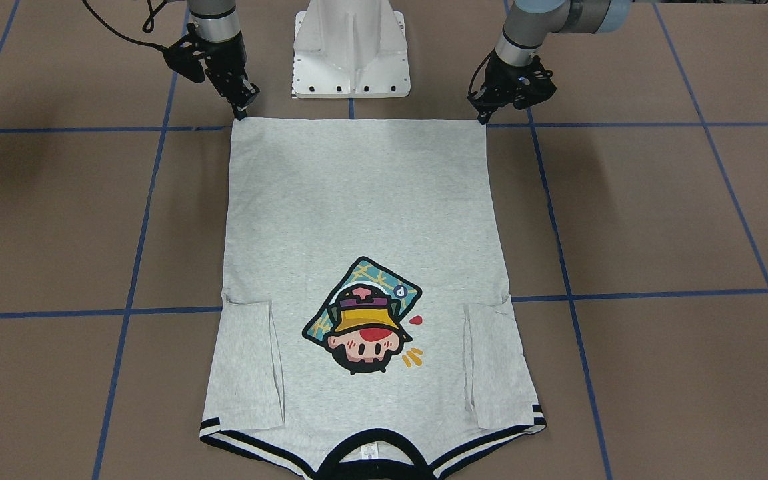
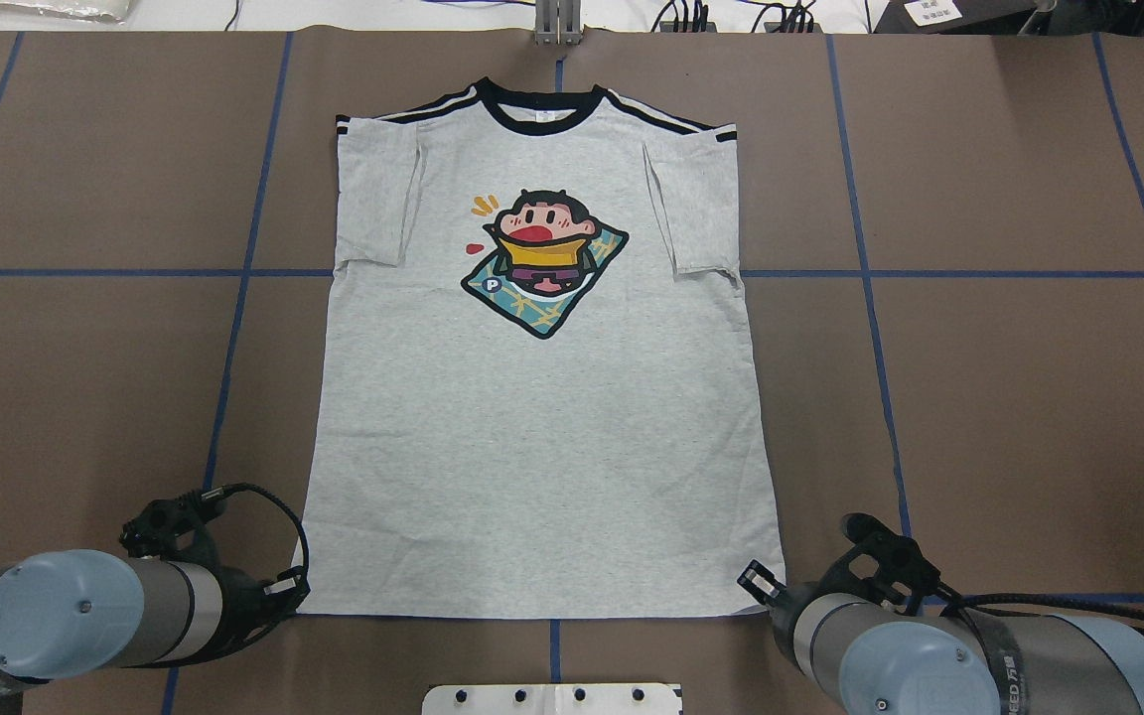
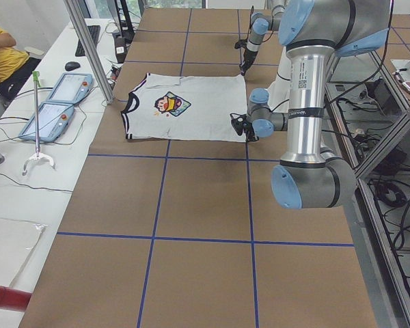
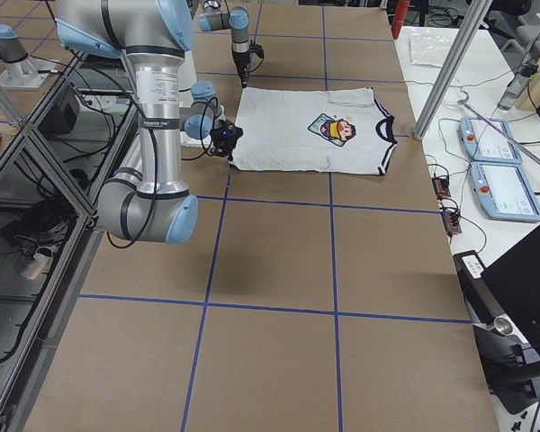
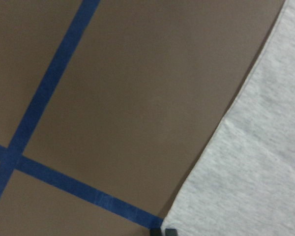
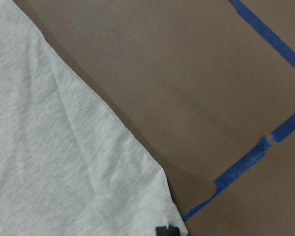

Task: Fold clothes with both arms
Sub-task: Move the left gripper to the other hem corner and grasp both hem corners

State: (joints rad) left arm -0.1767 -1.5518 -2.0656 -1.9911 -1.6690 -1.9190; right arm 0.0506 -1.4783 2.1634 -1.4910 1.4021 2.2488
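Note:
The grey T-shirt (image 1: 357, 200) lies flat and face up on the brown table, sleeves folded in, black collar (image 2: 539, 102) at the far side from me. My left gripper (image 1: 481, 119) is down at one near hem corner, and in the left wrist view its fingertips (image 5: 170, 231) sit together right at that corner of the cloth (image 5: 255, 172). My right gripper (image 1: 241, 112) is at the other near hem corner. Its fingertips (image 6: 161, 230) are likewise pinched together on the corner of the fabric (image 6: 54, 147), which creases slightly toward them.
The white pedestal base (image 1: 351, 50) stands between the two arms, just behind the hem. Blue tape lines (image 2: 234, 318) grid the table. Two teach pendants (image 3: 55, 102) and a seated person (image 3: 0, 58) are along the far side bench.

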